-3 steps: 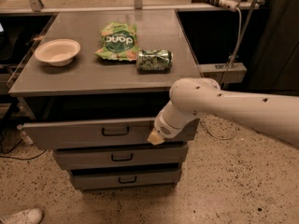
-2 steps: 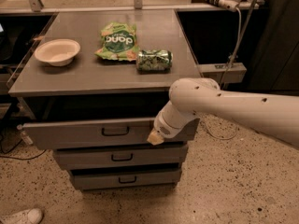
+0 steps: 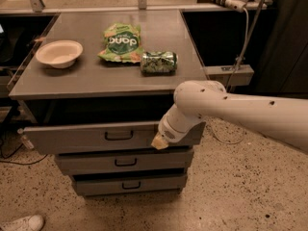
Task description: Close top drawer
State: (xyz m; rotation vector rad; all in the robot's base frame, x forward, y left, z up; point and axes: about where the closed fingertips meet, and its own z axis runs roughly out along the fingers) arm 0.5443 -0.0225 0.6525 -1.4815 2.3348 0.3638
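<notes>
Top drawer: The top drawer (image 3: 72, 137) is pulled out of the cabinet. Its front panel stands forward of the two fronts below, and a dark gap is left under the cabinet top (image 3: 96, 78). The task is judged not yet done.

Handle: The small black handle (image 3: 119, 135) at the panel's centre is not held by anything. This is judged sensible, since a push calls for no hold.

Gripper: The gripper (image 3: 160, 141) is set against the front panel, right of the handle and near the panel's lower edge. It appears to be touching the panel, though contact cannot be confirmed from this angle. Whether it is open or closed cannot be told.

Arm: The white arm (image 3: 231, 112) is extended from the right, low and angled toward the panel. That line is judged to direct force straight into the cabinet.

Risk: The contact point is set off-centre, so a slight skew of the drawer on its slides is to be reckoned with.

Lower drawers: The middle drawer (image 3: 126, 162) and the bottom drawer (image 3: 131, 185) are shut, so they are clear of the push.

Items on top: A bowl (image 3: 58, 53), a green snack bag (image 3: 121, 42) and a can (image 3: 159, 62) on its side are laid on the cabinet top, away from the gripper. The can could be set rolling by a hard slam.
</notes>
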